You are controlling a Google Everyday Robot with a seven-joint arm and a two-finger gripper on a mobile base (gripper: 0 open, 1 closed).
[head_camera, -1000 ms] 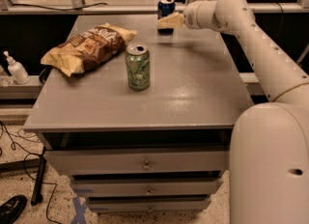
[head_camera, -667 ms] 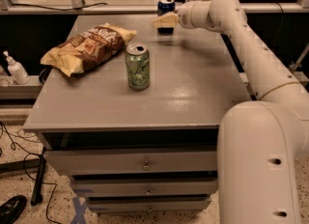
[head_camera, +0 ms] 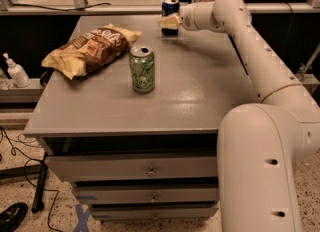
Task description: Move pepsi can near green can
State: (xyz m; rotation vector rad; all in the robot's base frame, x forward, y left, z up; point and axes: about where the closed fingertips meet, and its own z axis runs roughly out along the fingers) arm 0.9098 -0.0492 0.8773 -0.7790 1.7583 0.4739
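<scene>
The dark blue pepsi can [head_camera: 170, 7] stands upright at the far edge of the grey table [head_camera: 200, 91], right of its middle. My gripper [head_camera: 169, 22] reaches in from the right and is at the can's lower half, its tan tip overlapping the can. The light green can [head_camera: 142, 69] stands upright near the middle of the table, well in front of the pepsi can and a little to its left. Nothing touches the green can.
A brown and yellow chip bag [head_camera: 90, 48] lies on the table's left half, just left of the green can. My white arm [head_camera: 250, 46] spans the table's right side. A white bottle [head_camera: 15, 71] stands on a low shelf at the left. Drawers [head_camera: 150, 168] face forward below the tabletop.
The gripper has edged slightly left at the pepsi can and the arm has shifted its posture. The pepsi can has shifted slightly left; the green can and the chip bag stay in place.
</scene>
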